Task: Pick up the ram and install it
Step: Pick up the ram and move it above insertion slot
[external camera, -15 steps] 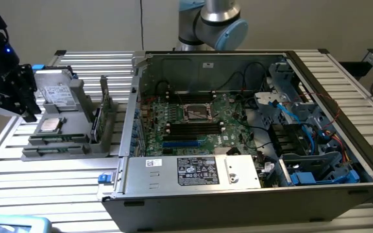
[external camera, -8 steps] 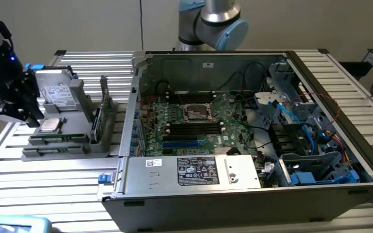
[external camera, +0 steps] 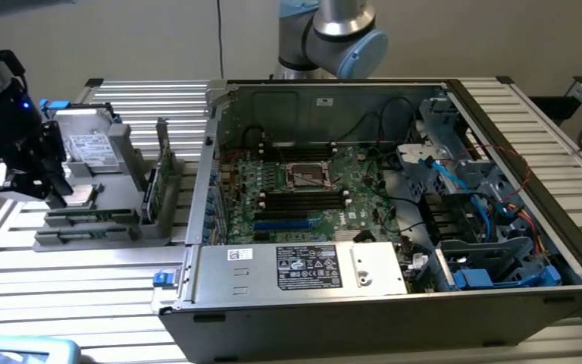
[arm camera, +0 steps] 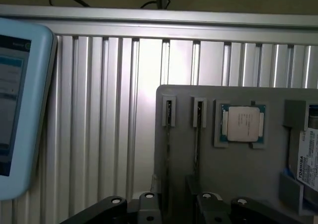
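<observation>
Exterior view: gripper (external camera: 34, 196) hangs over the grey holder (external camera: 119, 231), fingers part open, nothing held. Ram (external camera: 89, 218) sits on edge in a holder slot, near the gripper.

Wrist view: ram (arm camera: 168, 134) in its holder slot, processor (arm camera: 243, 124) in a holder pocket nearby; fingers (arm camera: 149, 206) apart.

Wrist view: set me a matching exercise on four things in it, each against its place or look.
Things
1. ram
2. processor chip
3. drive
4. tablet

Place or look
A. light-blue frame, off the grey holder
B. flat in a square recess of the holder
C. standing on edge in a narrow slot of the holder
D. white printed label, on the far side of the chip from the slots

Pairs: 1-C, 2-B, 3-D, 4-A
</observation>
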`<state>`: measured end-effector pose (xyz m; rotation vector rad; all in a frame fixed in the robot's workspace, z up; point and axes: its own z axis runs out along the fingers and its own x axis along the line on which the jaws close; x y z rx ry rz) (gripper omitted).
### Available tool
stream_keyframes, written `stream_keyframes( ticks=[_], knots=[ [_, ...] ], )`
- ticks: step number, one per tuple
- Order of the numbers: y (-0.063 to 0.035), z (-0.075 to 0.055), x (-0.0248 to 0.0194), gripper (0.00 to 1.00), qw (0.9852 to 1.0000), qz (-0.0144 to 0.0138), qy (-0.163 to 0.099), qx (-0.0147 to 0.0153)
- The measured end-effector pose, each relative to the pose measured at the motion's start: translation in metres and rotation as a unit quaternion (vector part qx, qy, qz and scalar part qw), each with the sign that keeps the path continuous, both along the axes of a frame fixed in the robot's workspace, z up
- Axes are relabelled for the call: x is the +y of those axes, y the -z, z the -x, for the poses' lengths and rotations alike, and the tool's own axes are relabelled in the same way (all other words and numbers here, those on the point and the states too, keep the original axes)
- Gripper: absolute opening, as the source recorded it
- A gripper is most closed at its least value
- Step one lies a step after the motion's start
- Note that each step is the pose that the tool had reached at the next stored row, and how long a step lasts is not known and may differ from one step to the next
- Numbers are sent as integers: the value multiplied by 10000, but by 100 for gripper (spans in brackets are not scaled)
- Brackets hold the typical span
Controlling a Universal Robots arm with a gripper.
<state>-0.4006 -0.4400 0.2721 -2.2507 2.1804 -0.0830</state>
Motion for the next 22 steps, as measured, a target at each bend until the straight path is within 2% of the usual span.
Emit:
stream_keyframes(
  ticks=[22],
  knots=[
    [400,-68,-126,33,10000,-1,28,0]
  ],
)
